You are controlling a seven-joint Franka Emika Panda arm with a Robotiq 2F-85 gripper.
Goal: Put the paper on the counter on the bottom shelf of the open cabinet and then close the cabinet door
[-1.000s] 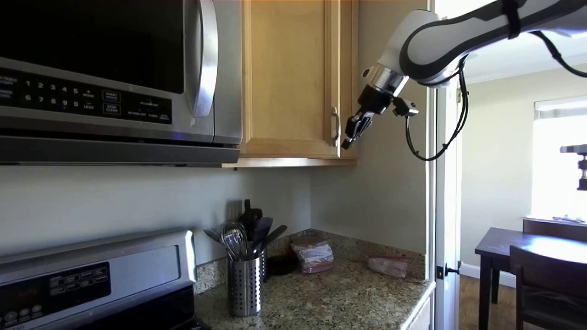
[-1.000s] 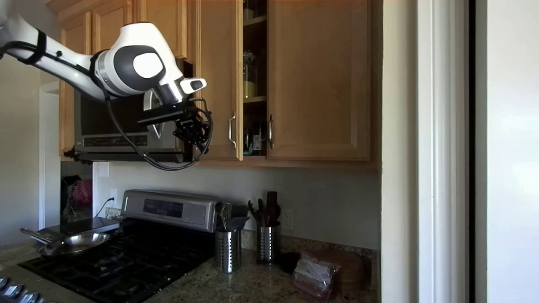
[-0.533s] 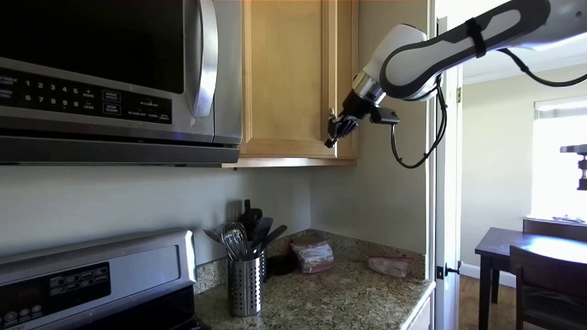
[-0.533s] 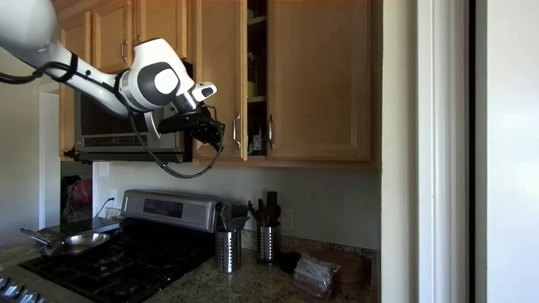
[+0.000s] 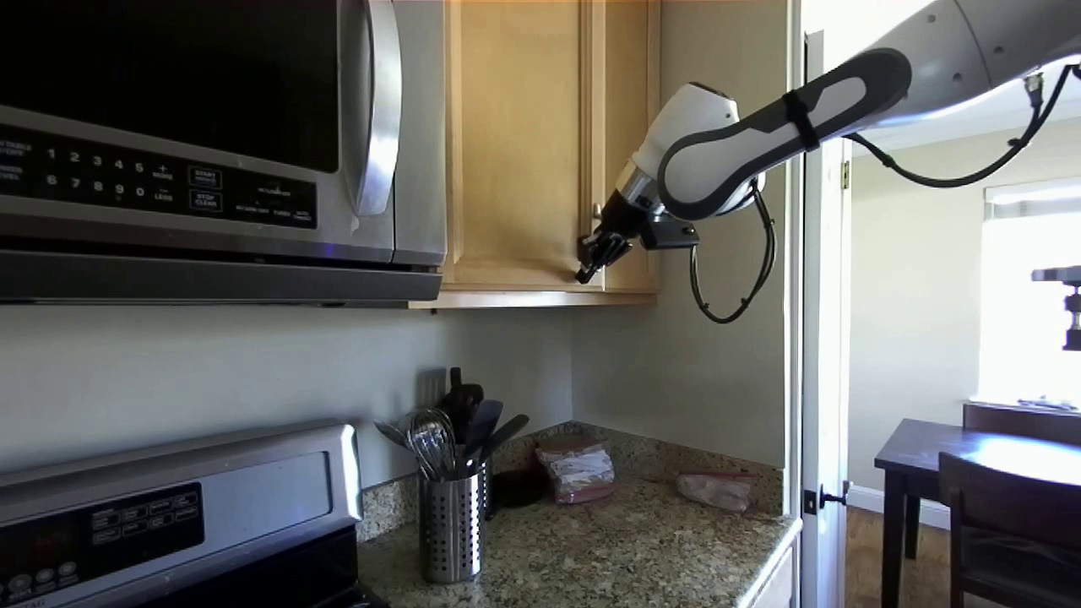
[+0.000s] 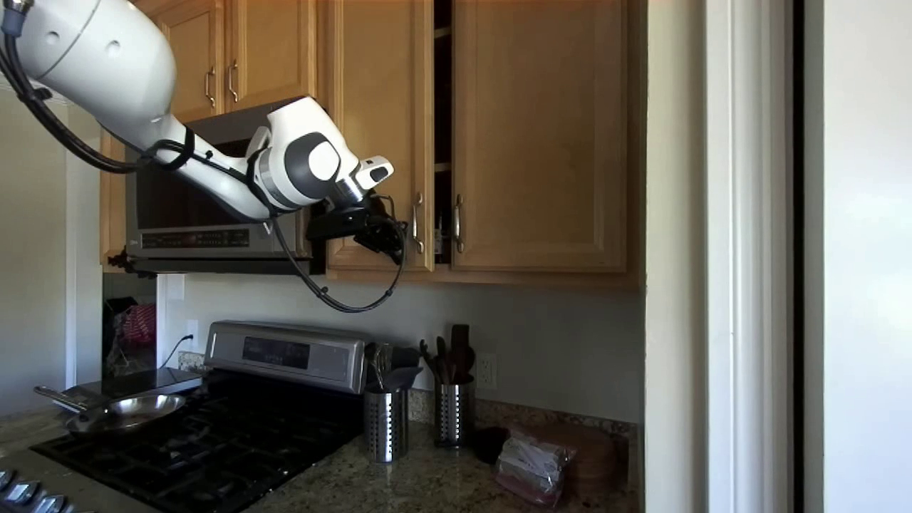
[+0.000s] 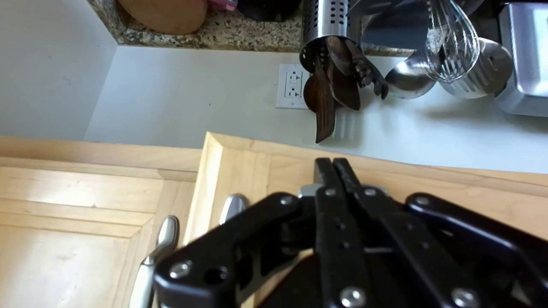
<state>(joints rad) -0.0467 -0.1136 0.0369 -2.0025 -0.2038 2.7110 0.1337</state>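
Cabinet door (image 6: 377,128), honey-coloured framed wood: stood narrowly ajar. Gripper (image 7: 332,164), black, two-fingered: was clenched, jaws together, at the door's lower front, contact unclear. Table (image 5: 600,549), speckled brown-beige granite: lay well below.

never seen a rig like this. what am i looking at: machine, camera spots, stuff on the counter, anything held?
It's one robot arm, steered by a person, ending in a two-fingered pincer. Two views come from cameras standing outside the robot. The third comes from its wrist; there the kitchen appears upside down, with the granite counter at the top. On that counter I see metal utensil cups, a bulky plastic bag and a smaller plastic bag. The pincer is shut and nothing shows in it. It sits in front of a cabinet door that's slightly ajar; contact I can't confirm.
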